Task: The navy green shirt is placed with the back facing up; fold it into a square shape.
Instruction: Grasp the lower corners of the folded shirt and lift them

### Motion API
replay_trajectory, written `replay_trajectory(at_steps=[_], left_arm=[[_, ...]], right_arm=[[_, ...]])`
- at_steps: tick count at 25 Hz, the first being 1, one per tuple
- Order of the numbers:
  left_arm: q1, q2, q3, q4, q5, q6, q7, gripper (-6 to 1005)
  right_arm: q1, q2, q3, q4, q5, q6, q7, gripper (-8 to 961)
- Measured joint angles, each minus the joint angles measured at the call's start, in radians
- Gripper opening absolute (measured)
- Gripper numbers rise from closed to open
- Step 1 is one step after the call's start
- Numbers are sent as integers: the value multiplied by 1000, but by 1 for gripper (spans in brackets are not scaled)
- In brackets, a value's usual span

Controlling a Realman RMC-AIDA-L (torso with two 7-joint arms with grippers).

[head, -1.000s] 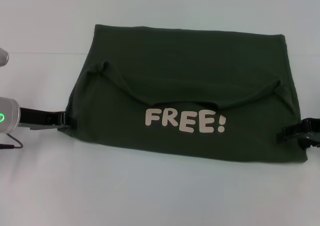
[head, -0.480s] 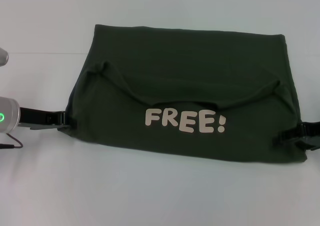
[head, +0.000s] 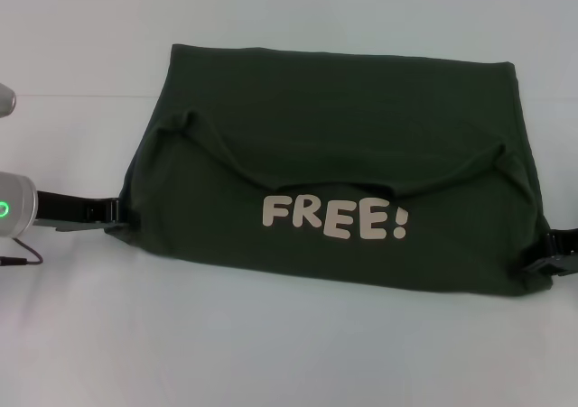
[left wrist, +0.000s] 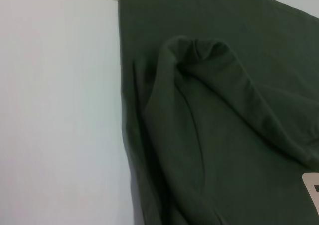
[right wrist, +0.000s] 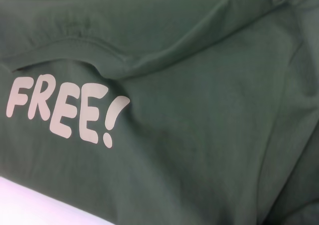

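Observation:
The navy green shirt (head: 334, 127) lies folded on the white table (head: 271, 353). Its near flap is turned up, so the white "FREE!" lettering (head: 334, 217) faces up, with the curved hem edge above it. My left gripper (head: 113, 216) sits low at the shirt's left edge, touching the cloth. My right gripper (head: 549, 254) is at the lower right corner of the shirt, half out of the head view. The left wrist view shows the shirt (left wrist: 224, 110) with a bunched fold by its side edge. In the right wrist view the lettering (right wrist: 65, 110) lies on wrinkled cloth.
The left arm's wrist with a green light (head: 7, 210) and a thin cable (head: 23, 261) show at the far left. Bare white table runs in front of the shirt and to its left.
The right gripper slid in over the shirt's right edge, then drew back to the right and a little nearer. The left gripper and the shirt stayed almost still.

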Motion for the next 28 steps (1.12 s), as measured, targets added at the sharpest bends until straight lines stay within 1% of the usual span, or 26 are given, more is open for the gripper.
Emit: replay_trajectory(at_steps=[1,6,14,18,22,25,28], left_arm=[[0,0,0,0,0,0,0,16],[-1,0,-3,1,0,0,-1,16],[1,4,-7,1,2,9,-2,17],[2,13,-16,15,0,65,-3,17],[10,26,-38,35,5,166,-6,17],[17,36,-88,40,32,263,-7,17],[24,42,-126,48,71,364,-7,14]], right_arm=[[0,-1,0,0,0,0,0,493],[0,-3,0,-1,-1,-1,1,241],[-4,-8,1,-2,-1,-6,-2,33],[-7,-21,11,-5,5,-44,-21,32],[-14,-39,32,-6,8,-144,-81,31],[-28,-50,36,-6,8,-232,-138,31],[-48,-56,36,-4,7,-327,-214,30]])
